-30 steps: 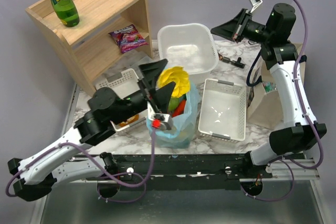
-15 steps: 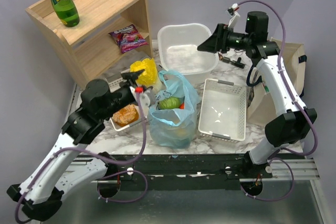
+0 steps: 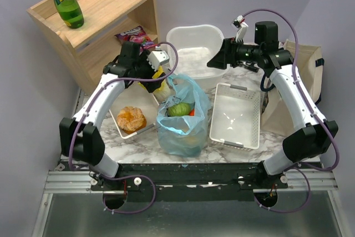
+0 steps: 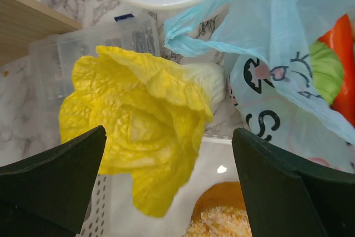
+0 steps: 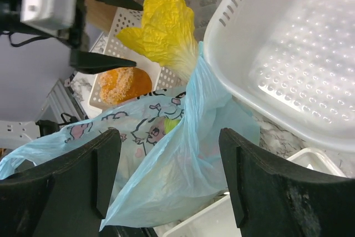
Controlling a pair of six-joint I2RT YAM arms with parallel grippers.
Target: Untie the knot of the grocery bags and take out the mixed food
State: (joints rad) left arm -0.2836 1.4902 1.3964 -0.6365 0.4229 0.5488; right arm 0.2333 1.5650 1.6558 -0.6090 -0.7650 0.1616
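The light-blue grocery bag (image 3: pixel 183 121) stands open in the middle of the table, and no knot shows on its loose handles (image 4: pixel 194 31). A green cabbage (image 3: pixel 178 109) and an orange carrot (image 4: pixel 344 65) lie inside it. My left gripper (image 3: pixel 155 80) is open at the bag's back left. The yellow-white leafy cabbage (image 4: pixel 138 126) lies loose between its spread fingers (image 4: pixel 52 178), over the small basket (image 3: pixel 115 119). That basket holds the golden bread (image 3: pixel 132 119). My right gripper (image 3: pixel 217 59) hangs open by the white basin (image 3: pixel 197 48). Bag plastic (image 5: pixel 183 154), the basin, the yellow cabbage and the bread show beyond its fingers (image 5: pixel 272 181).
A long white basket (image 3: pixel 236 116) sits right of the bag. A wooden shelf (image 3: pixel 94 23) at the back left carries a green bottle (image 3: pixel 65 1) and a purple packet (image 3: pixel 136 38). A beige tote (image 3: pixel 302 79) stands at the right edge.
My left arm swung from above the bag to the back left, down to the yellow cabbage over the small basket, where its jaws now stand wide. My right gripper moved left and down toward the basin.
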